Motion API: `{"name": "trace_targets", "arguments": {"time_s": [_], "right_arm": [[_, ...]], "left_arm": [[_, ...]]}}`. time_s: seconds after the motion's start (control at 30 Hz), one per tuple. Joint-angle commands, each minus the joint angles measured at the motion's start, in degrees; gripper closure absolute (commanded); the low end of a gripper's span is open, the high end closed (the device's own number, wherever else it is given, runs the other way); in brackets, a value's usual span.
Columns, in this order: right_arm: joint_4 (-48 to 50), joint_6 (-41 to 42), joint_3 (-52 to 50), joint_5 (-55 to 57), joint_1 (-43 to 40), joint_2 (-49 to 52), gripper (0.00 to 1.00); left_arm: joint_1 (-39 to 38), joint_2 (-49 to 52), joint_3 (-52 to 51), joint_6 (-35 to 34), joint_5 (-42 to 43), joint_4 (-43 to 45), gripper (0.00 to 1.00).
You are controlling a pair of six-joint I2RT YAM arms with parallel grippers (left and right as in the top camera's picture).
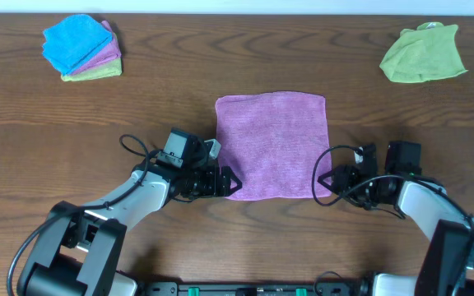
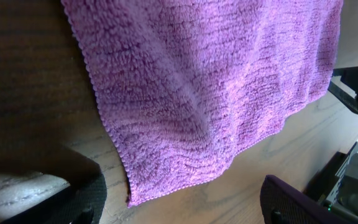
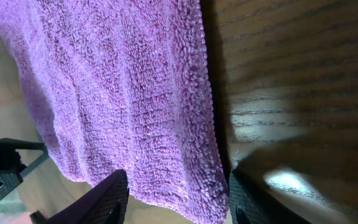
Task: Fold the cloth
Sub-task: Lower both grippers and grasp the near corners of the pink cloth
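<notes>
Far left, at the back of the worktop (image 1: 220, 49): stack of folded cloths (image 1: 81, 48), blue on top. Left pincer (image 1: 230, 182) spread wide at the near-left corner of the purple cloth (image 1: 274, 144), gripping nothing, corner loose between the fingers (image 2: 89, 199). Lies flat mid-worktop. Right pincer (image 1: 324, 182) roughly half open astride the near-right corner, not pinching it. Far right: crumpled lime-green cloth (image 1: 424, 53).
</notes>
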Motion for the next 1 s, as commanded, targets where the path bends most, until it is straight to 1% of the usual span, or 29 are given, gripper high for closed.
{"name": "trace_targets", "arguments": {"time_s": [0.0,0.2,0.37,0.53,0.63,0.77,0.97], "right_arm": [[-1.18,0.02,-2.16,6.05,0.70,1.99,0.46],[-1.16,0.04,-2.16,6.88,0.70,1.99,0.50],[-1.36,0.02,-2.16,7.37,0.70,1.99,0.50],[-1.38,0.07,-2.16,9.09,0.70,1.99,0.52],[-1.33,0.07,-2.16,9.27,0.70,1.99,0.54],[-1.44,0.07,-2.16,10.38,0.70,1.99,0.54],[-1.16,0.04,-2.16,10.38,0.70,1.99,0.54]], "left_arm": [[0.50,7.19,-3.87,1.20,-12.24,-0.50,0.18],[0.50,10.16,-3.87,0.55,-8.61,0.66,0.21],[0.50,12.02,-3.87,0.31,-5.46,0.46,0.34],[0.50,12.02,-3.87,0.09,-4.11,-2.58,0.40],[0.50,12.02,-3.87,0.11,-4.11,-5.35,0.40],[0.50,12.02,-3.87,0.22,-4.17,-9.03,0.40],[0.50,12.02,-3.87,0.63,-6.95,-7.23,0.39]]}}
